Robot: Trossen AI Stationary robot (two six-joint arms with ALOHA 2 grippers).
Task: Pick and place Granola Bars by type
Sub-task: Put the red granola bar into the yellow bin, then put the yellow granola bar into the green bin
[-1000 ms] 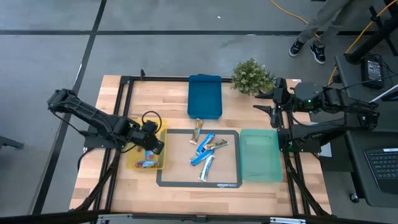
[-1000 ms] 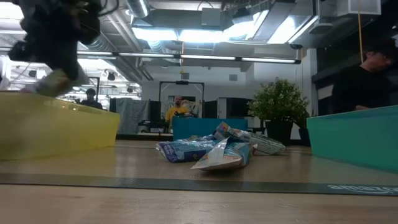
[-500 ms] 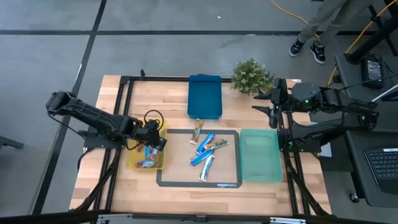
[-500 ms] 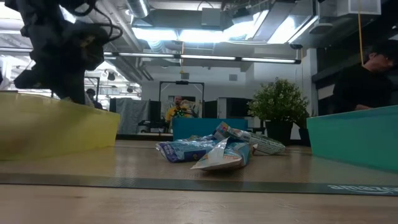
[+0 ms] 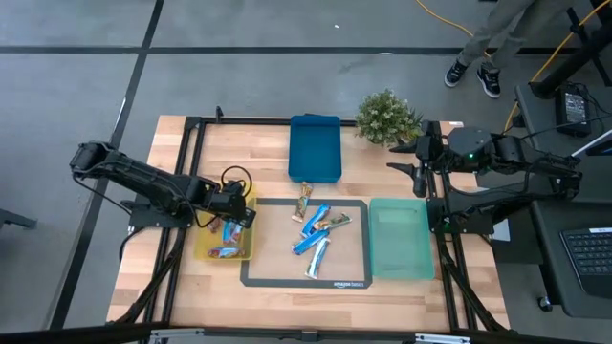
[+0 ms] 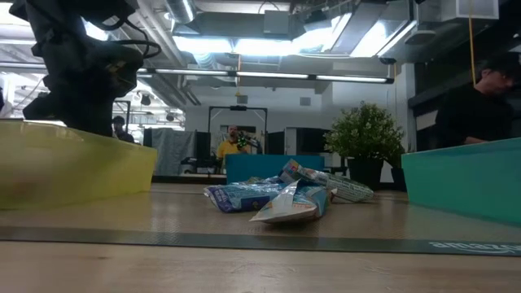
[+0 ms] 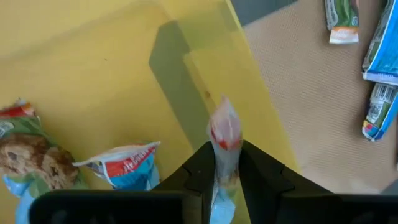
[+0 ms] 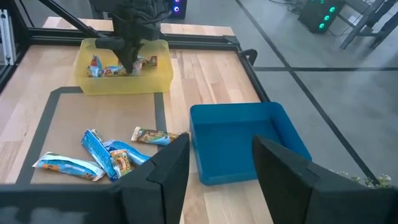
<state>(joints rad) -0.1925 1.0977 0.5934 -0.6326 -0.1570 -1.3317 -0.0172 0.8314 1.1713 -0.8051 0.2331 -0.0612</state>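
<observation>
Three bars [image 7: 74,165] already lie in the yellow tray [image 5: 203,250] at the counter's left edge, and the left hand [image 7: 225,163] hangs low over that tray with a fourth bar [image 7: 224,134] pinched upright between its fingers, red-and-silver end sticking out past the tips. Several more bars [image 5: 317,232], mostly blue-and-white with one greenish one nearest the blue tray [image 5: 315,146], sit in a loose heap on the dark-edged mat [image 5: 254,280] at the counter's middle; the green tray [image 5: 400,239] toward the right edge looks bare. The right hand [image 8: 219,163] waits above the counter's far right corner near the plant [image 5: 387,117], fingers spread, holding nothing. These bars look light and thin, in crinkly, glossy wrappers that likely slide and buckle under pressure, so a firm pinch across the narrow middle of the body should hold better than a grip on the flat sealed ends, which may fold or slip. Where bars overlap in the heap, taking the topmost or an outlying one seems safest, since a grab lower down could drag neighbours along.
</observation>
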